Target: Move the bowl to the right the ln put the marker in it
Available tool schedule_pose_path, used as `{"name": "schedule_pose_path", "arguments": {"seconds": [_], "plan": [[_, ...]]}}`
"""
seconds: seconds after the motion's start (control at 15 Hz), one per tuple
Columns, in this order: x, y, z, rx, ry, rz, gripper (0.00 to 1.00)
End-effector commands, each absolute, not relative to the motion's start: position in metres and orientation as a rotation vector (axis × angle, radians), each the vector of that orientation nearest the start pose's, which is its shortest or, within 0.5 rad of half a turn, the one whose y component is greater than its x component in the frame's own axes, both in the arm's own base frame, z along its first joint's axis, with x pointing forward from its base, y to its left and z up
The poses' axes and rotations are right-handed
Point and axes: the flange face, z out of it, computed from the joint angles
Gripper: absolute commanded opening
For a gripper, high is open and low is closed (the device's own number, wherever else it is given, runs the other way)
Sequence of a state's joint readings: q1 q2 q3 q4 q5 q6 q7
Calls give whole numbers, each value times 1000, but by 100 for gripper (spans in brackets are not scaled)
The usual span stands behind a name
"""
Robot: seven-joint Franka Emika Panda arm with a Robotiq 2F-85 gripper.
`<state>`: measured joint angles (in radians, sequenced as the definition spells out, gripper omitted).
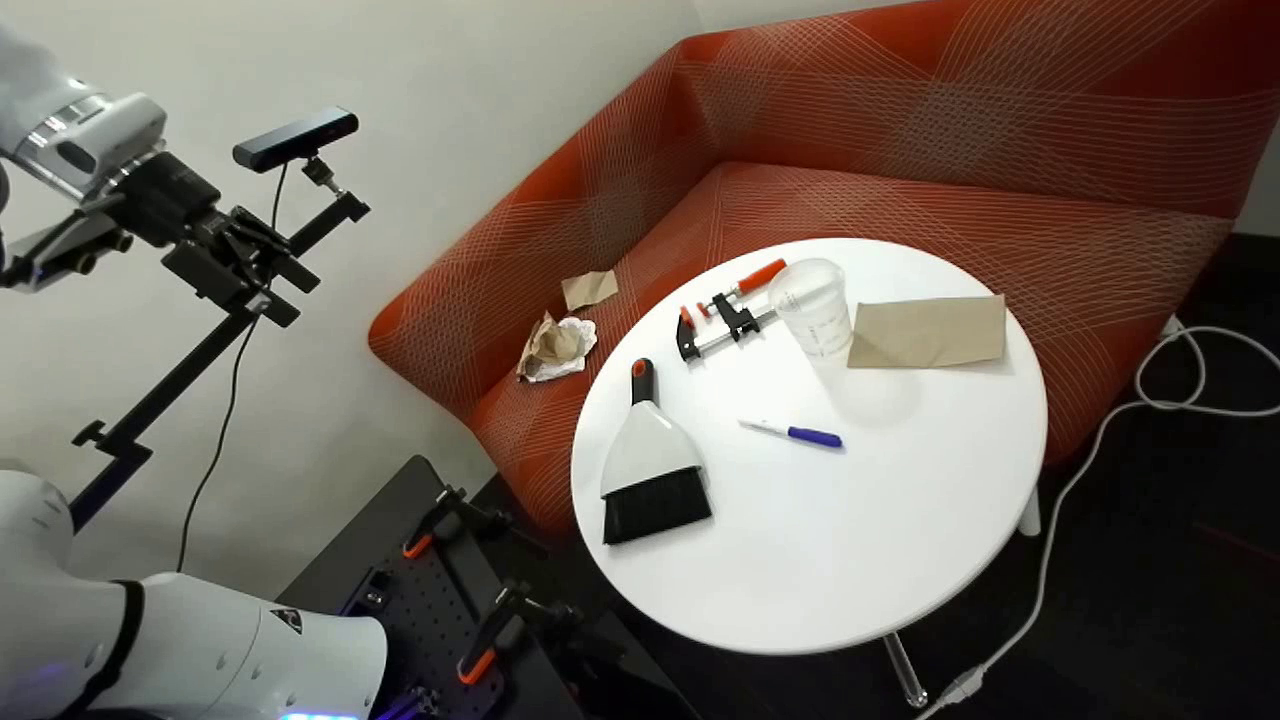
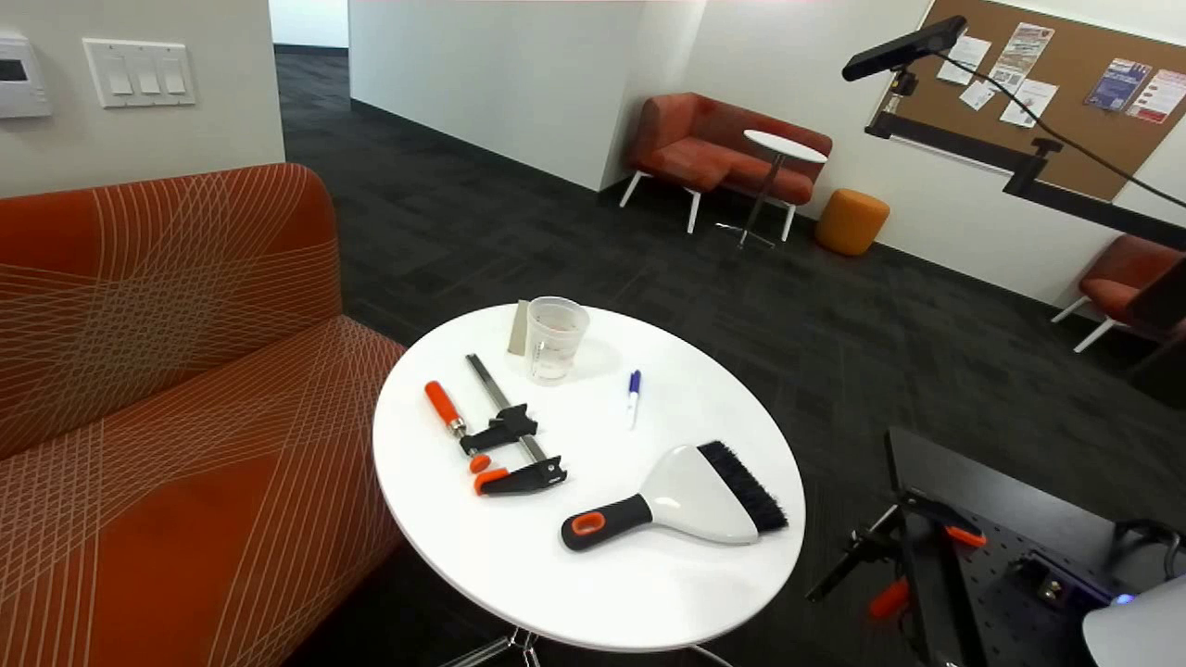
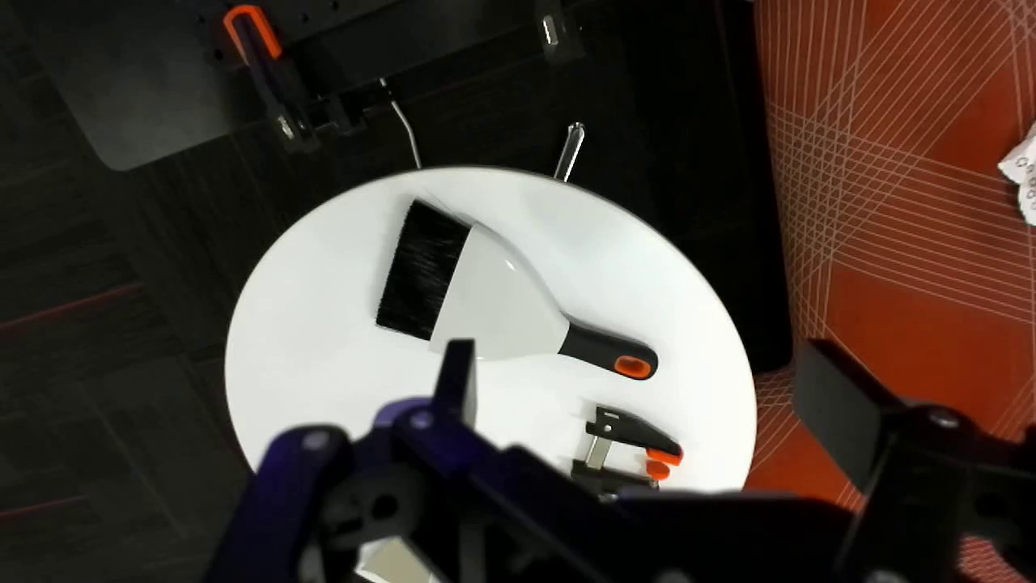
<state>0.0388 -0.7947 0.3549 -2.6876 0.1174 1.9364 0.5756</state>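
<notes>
The bowl is a clear plastic, cup-like container standing upright on the round white table. It also shows in an exterior view. The marker, white with a blue cap, lies on the table a little apart from the bowl; it also shows in an exterior view. My gripper is high above and off to the side of the table, apart from both. In the wrist view its fingers are wide apart with nothing between them. Bowl and marker are not visible in the wrist view.
The table also bears a dustpan brush, a black and orange clamp beside the bowl, and a brown paper piece behind it. A red sofa borders the table. Crumpled paper lies on the sofa.
</notes>
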Motion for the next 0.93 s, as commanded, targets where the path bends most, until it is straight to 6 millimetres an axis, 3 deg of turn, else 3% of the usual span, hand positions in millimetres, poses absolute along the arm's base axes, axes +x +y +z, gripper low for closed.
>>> {"name": "schedule_pose_path", "arguments": {"seconds": [0.0,0.53,0.87], "plan": [[303,123,454,-3204,545,-133,100],[370,56,460,-3099,757,-266,100],[428,13,445,-3068,852,-315,100]]}}
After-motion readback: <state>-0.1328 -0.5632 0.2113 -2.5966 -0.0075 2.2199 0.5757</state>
